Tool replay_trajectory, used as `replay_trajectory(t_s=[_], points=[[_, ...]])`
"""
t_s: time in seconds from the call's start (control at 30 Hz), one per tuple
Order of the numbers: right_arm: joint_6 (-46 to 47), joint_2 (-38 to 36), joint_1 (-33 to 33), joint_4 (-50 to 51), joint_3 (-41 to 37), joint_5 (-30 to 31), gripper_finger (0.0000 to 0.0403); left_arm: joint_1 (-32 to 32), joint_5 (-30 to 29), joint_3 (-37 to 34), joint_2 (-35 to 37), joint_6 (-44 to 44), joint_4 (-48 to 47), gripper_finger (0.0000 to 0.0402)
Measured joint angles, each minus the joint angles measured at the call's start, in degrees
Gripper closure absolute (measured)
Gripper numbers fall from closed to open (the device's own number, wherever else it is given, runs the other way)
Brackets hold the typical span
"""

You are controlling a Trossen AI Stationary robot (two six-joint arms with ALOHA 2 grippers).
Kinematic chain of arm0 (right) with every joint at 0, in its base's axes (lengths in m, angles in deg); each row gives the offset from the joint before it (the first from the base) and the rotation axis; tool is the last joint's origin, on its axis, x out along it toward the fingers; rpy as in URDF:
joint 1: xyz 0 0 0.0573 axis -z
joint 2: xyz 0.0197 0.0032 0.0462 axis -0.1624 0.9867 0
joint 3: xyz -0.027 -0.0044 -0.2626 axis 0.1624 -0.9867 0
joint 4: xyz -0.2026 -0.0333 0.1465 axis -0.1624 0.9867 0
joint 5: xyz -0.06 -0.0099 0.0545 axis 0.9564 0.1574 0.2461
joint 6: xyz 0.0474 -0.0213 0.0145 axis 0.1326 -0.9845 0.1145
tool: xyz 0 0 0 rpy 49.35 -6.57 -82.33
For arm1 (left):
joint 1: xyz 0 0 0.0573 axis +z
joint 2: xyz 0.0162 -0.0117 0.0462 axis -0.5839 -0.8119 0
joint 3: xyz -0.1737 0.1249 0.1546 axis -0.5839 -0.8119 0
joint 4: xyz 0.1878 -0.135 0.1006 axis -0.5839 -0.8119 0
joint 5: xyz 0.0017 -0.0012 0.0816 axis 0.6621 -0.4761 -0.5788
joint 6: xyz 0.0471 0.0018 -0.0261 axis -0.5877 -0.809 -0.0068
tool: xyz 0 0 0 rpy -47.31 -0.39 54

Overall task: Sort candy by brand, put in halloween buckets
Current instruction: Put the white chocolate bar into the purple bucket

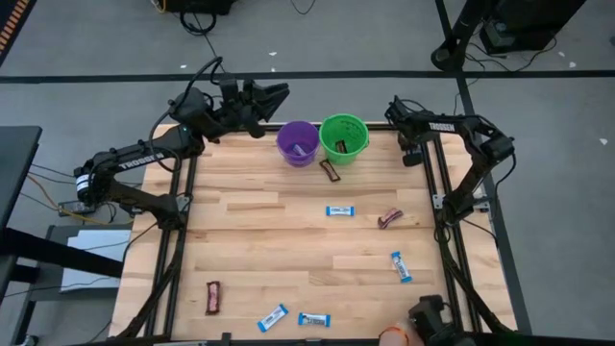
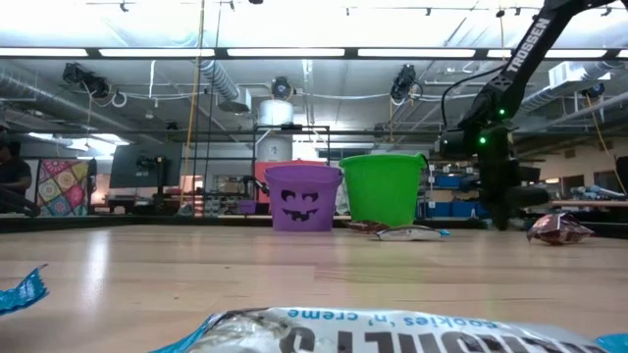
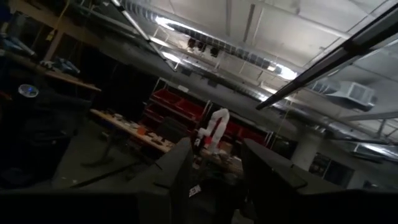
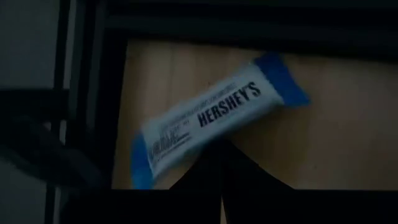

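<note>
from above, the purple bucket (image 1: 297,142) and the green bucket (image 1: 344,136) stood touching side by side at the table's (image 1: 250,240) far edge, each with a wrapper showing inside. a dark bar (image 1: 331,171) lay just in front of them. blue-and-white bars (image 1: 339,211) lay scattered over the middle and near part, one (image 1: 401,266) near the right edge, and two (image 1: 274,317) close to the near edge beside a dark bar (image 1: 212,297); a maroon one (image 1: 389,220) sat right of centre. wide bare wood lay open along the left side. the left gripper (image 1: 274,96) hung beyond the far left corner, off the table, its fingers apart. the right gripper (image 1: 430,320) was at the far right corner.

from table height, both buckets stood upright in the middle distance, a blue-and-white wrapper (image 2: 334,331) right up against the lens.

the left wrist camera saw only room past its spread fingers (image 3: 177,177).

the right wrist camera showed its fingers (image 4: 205,180) pressed together, holding nothing, over a hershey's bar (image 4: 214,118) lying near the table's edge.
</note>
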Motion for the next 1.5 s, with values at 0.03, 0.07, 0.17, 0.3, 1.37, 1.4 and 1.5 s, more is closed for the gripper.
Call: replay_trajectory(t_s=[0.03,0.07,0.17,0.3,1.37,1.4,1.5], points=[[-0.1,0.0,-0.7,-0.1,0.0,0.1,0.0401,0.0,0.5,0.0,0.0,0.0,0.3,0.026],[-0.1,0.0,-1.4,-0.3,0.0,0.0,0.0401,0.0,0.7,0.0,0.0,0.0,0.5,0.026],[1.6,0.0,-3.2,0.0,0.0,-0.2,0.0401,0.0,1.6,0.0,0.0,0.1,1.0,0.026],[7.0,-0.2,-7.6,6.6,0.1,-0.5,0.0399,0.0,3.8,0.0,0.1,0.6,1.1,0.026],[-53.1,-7.5,-0.5,-7.5,0.0,-1.0,0.04,0.0,10.1,0.0,0.1,1.6,0.8,0.026],[-53.0,-7.7,-0.7,-6.5,0.2,-1.2,0.04,0.0,10.1,0.0,0.1,1.6,0.8,0.026],[-55.3,-7.7,-1.9,-1.9,2.8,0.3,0.04,0.0,10.2,0.0,0.1,1.6,0.8,0.026]])
